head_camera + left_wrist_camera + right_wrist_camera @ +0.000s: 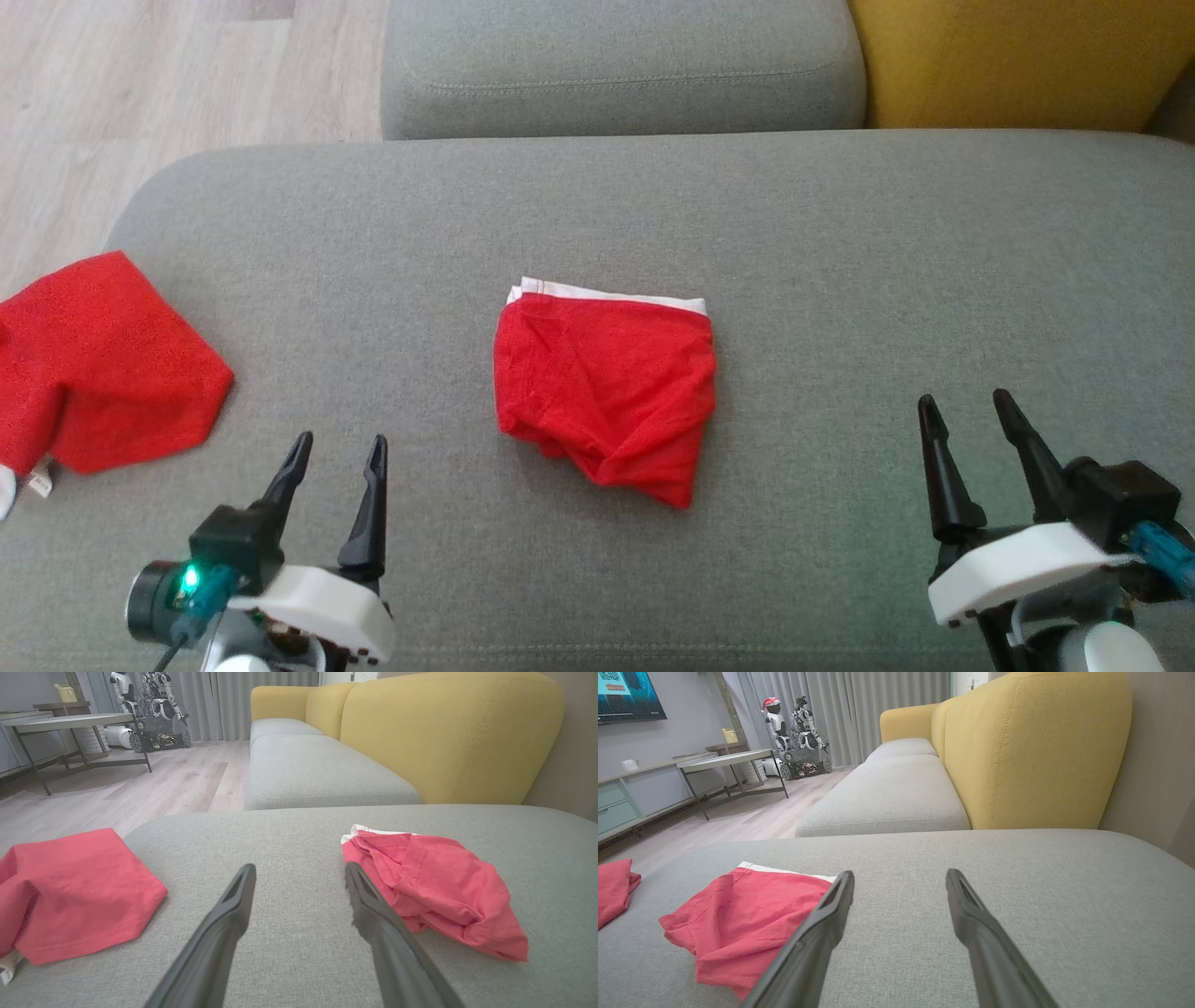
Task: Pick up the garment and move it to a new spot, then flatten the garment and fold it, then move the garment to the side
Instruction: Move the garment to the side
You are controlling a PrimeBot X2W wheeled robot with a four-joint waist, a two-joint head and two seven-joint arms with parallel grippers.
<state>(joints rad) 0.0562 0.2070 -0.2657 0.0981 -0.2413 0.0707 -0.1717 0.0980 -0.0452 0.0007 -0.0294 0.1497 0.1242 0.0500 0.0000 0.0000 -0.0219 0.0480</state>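
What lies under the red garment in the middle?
The red garment lies on the grey cushion. The patch it covers, and its inner folds, cannot be seen.

The garment [607,397] is lying near the middle of the grey seat cushion [887,243], resting directly on its fabric and well in from every edge of that cushion. It is showing as bright red cloth with a narrow white waistband [616,297]. It is sitting loosely folded into a rough, uneven block, with creases and ridges running across its top layer. The waistband is peeking out along the side facing the cushion's back, while a bunched, rumpled corner is pointing toward the cushion's front.
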